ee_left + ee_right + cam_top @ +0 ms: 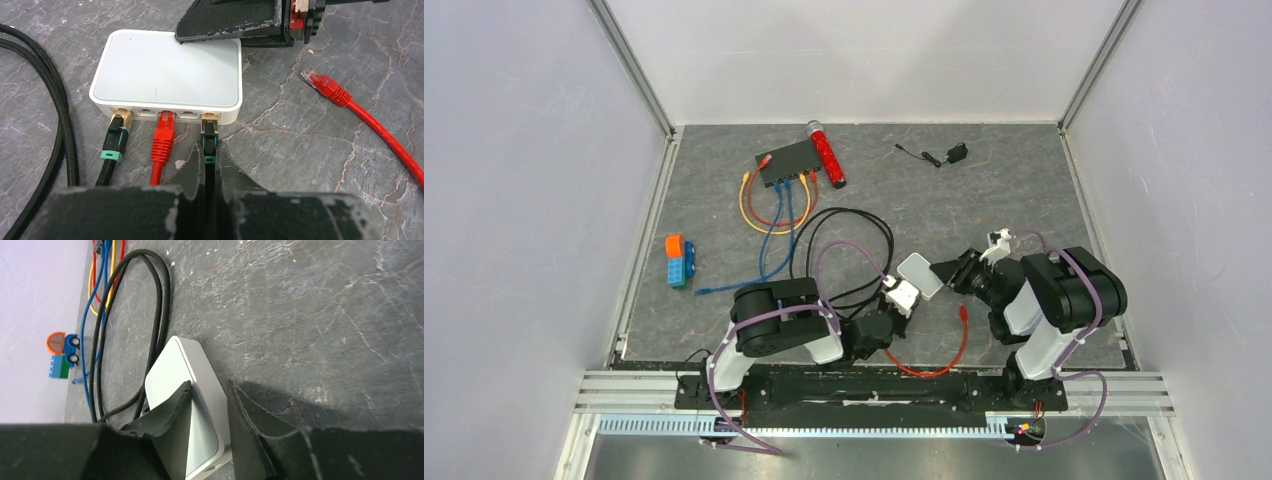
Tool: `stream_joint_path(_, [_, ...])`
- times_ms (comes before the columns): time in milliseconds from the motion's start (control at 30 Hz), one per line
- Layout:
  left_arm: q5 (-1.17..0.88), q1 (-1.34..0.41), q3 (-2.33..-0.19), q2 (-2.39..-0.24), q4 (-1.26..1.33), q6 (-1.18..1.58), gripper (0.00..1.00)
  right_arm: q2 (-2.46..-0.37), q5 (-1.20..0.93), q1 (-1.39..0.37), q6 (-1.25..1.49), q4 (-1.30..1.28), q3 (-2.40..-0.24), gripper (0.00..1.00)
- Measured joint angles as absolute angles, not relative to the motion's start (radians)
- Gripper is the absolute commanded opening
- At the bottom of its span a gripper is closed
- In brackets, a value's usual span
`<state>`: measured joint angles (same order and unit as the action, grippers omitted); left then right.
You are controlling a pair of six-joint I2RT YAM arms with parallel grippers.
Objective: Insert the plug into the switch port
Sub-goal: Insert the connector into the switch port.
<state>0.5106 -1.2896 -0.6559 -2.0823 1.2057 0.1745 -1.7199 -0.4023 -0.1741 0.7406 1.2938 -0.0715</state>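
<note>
Evidently steadying the white box with the right gripper spread astride its edge, so as to work the black plug pinched tight in the left gripper.

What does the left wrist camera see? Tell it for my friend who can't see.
The left gripper is shut on a black plug at the right end of a white rounded-square box, beside a red plug and a second black plug. The right gripper's fingers overlap the box's far edge; a loose red cable lies on the grey table.
</note>
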Motion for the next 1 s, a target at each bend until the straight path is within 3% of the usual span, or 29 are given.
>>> stream_joint_path(267, [0.408, -1.247, -0.656, -2.051, 1.152, 0.175, 0.02, -1.690, -0.344, -0.174, 0.841, 1.272, -0.055, 0.39])
stream_joint_path(467, [0.306, -1.187, -0.672, -2.025, 1.082, 0.176, 0.29, -1.642, -0.366, -0.157, 0.862, 1.106, -0.147, 0.49])
stream_joint_path(633, [0.239, -1.155, -0.714, -2.022, 1.018, 0.177, 0.49, -1.571, -0.465, -0.158, 0.813, 0.776, -0.312, 0.56])
stream_joint_path(867, [0.225, -1.154, -0.727, -1.945, 0.869, 0.176, 0.64, -1.444, -0.419, -0.141, 0.617, 0.365, -0.593, 0.62])
stream_joint_path(1000, [0.231, -1.154, -0.740, -1.828, 0.708, 0.176, 0.67, -1.403, -0.328, -0.136, 0.481, 0.211, -0.725, 0.62])
